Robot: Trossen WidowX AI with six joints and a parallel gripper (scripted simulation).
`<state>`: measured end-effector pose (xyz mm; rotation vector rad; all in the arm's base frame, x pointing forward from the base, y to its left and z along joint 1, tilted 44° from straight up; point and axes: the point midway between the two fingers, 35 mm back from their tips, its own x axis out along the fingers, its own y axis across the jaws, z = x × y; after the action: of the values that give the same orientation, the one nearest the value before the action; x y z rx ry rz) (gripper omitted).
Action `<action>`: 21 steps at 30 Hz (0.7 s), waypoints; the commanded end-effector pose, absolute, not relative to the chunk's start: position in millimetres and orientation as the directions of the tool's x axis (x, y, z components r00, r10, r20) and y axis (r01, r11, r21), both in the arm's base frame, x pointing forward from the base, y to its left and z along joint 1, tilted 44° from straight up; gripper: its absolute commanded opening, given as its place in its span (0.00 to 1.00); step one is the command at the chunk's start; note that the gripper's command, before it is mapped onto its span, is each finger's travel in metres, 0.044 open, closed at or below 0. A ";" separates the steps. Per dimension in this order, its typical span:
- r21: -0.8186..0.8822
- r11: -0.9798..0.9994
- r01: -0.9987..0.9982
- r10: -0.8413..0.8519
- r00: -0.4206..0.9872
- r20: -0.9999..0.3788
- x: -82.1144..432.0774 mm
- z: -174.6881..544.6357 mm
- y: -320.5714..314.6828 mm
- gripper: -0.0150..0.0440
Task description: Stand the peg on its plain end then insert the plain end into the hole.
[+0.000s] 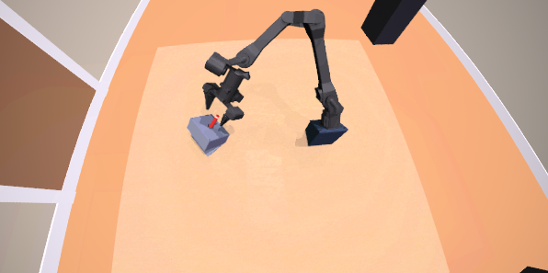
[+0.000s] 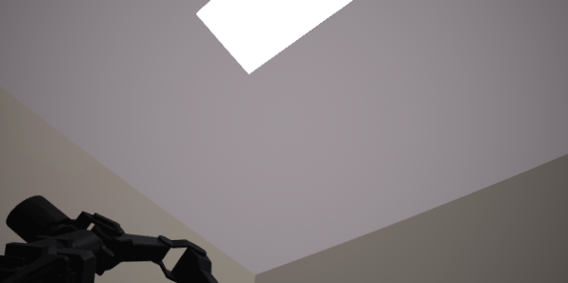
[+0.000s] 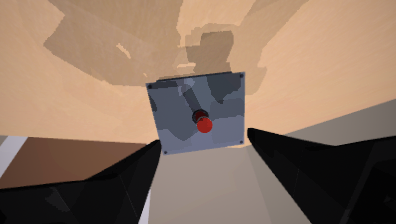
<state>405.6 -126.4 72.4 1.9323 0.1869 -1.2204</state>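
Observation:
The red peg (image 1: pixel 212 122) (image 3: pixel 204 125) stands in the hole of the grey-blue sloped panel (image 1: pixel 196 123) (image 3: pixel 227 134), with its outer end sticking out of the face. A white band shows near that outer end in the top view. The dark rim of the hole (image 3: pixel 199 111) shows just behind the peg's end in the wrist view. How deep the plain end sits is hidden. My gripper (image 1: pixel 215 116) (image 3: pixel 204 137) is wide open and empty, with one finger on each side of the peg, clear of it. The exterior view shows no peg or panel.
The arm's dark base (image 1: pixel 326 134) stands on the table (image 1: pixel 276 203) to the right of the panel in the top view. A large dark box (image 1: pixel 397 7) is at the upper right. The exterior view shows part of the arm (image 2: pixel 138 249) below a ceiling light (image 2: pixel 286 6).

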 end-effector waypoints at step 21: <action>0.558 -0.653 0.513 -0.286 0.515 -0.808 387.8 104.2 -115.4 1.00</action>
<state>390.3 -116.3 99.2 1.9308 0.1925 -1.2253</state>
